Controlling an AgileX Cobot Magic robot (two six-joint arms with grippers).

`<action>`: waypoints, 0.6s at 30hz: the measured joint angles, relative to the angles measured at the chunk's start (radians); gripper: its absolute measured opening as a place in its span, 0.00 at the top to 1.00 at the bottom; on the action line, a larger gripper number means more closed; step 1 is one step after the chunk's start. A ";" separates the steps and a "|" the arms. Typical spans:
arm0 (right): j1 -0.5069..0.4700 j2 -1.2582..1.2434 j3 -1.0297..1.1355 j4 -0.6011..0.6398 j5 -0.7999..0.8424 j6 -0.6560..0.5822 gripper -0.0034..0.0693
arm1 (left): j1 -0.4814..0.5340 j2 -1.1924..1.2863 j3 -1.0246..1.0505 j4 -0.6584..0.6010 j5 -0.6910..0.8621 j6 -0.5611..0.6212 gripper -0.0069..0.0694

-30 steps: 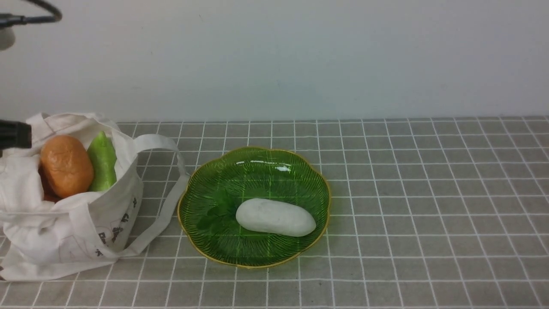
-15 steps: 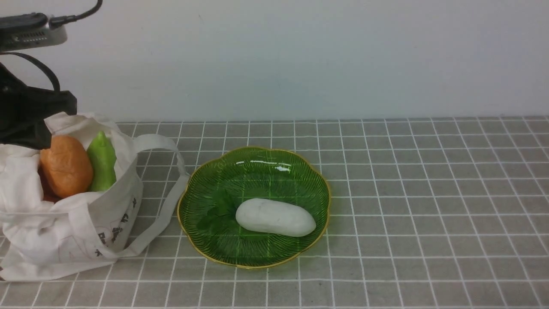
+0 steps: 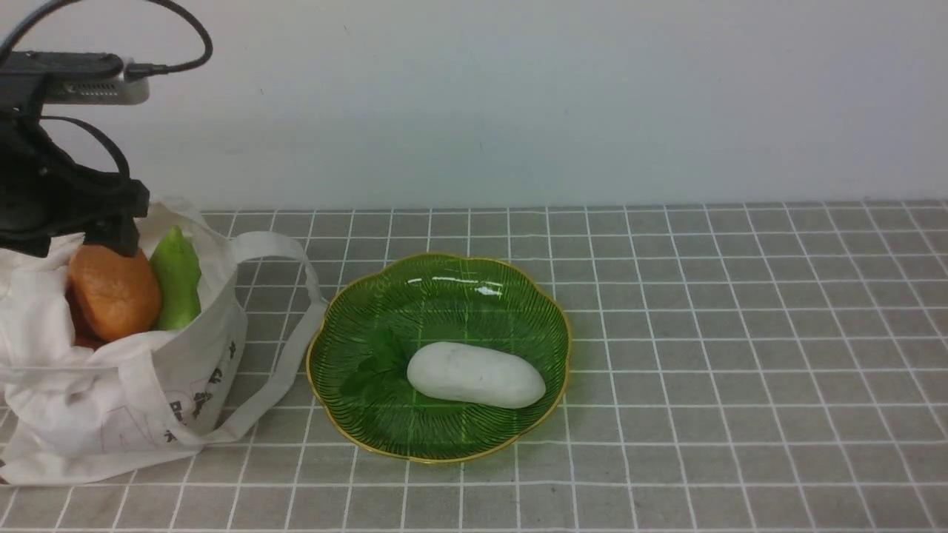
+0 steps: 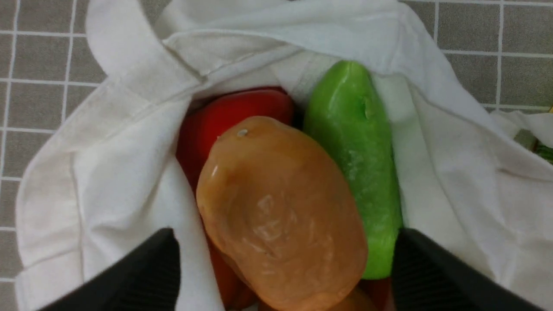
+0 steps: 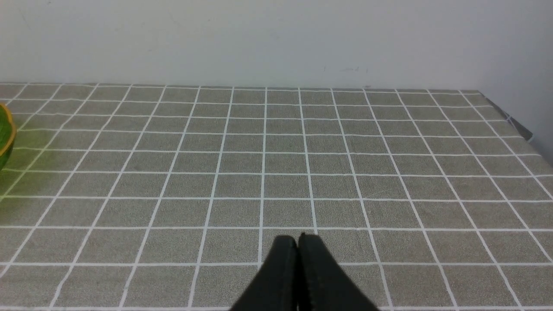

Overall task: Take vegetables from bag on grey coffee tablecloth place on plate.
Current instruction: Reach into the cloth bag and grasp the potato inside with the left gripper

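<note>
The off-white bag [image 3: 111,392] sits at the left of the grey checked tablecloth [image 3: 740,333]. Its mouth shows an orange-brown potato [image 3: 115,292] and a pale green gourd [image 3: 178,277]. In the left wrist view the potato [image 4: 276,216] lies on a red pepper [image 4: 233,112], beside the gourd [image 4: 354,142]. My left gripper [image 3: 81,240] hangs open just over the bag mouth, its fingers [image 4: 142,272] on either side of the potato and the gourd's end. The green plate [image 3: 444,296] holds a white oval vegetable [image 3: 475,374]. My right gripper [image 5: 297,242] is shut and empty over bare cloth.
The bag's strap [image 3: 289,348] loops out to the plate's left rim. A pale wall [image 3: 518,96] closes the back of the table. In the right wrist view the plate's rim [image 5: 4,138] shows at one side and the cloth's far corner [image 5: 514,125] at the other.
My left arm has come in from the left edge and moved right and down over the bag mouth. The bag, vegetables and plate have not moved.
</note>
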 joint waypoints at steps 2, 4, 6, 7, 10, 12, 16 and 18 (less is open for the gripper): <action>0.000 0.000 0.000 0.000 0.000 0.000 0.97 | 0.000 0.018 0.000 0.001 -0.022 0.000 0.03; 0.000 0.000 0.000 0.000 0.000 0.000 0.97 | 0.000 0.037 0.000 0.001 -0.039 0.000 0.01; 0.000 0.000 0.000 0.000 0.000 0.000 0.97 | 0.000 0.058 0.000 0.001 -0.055 0.000 0.01; 0.000 0.000 0.000 0.000 0.000 0.000 0.97 | 0.000 0.063 0.000 0.001 -0.058 0.000 0.01; 0.000 0.000 0.000 0.000 0.000 0.000 0.97 | 0.000 0.098 0.000 0.017 -0.060 0.000 0.03; 0.000 0.000 0.000 0.000 0.000 0.000 0.97 | 0.000 0.109 0.000 0.041 -0.061 0.000 0.11; 0.000 0.000 0.000 0.000 0.000 0.000 0.97 | 0.000 0.109 0.000 0.076 -0.055 0.001 0.21; 0.000 0.000 0.000 0.000 0.000 0.000 0.97 | 0.000 0.099 0.000 0.075 -0.042 0.001 0.21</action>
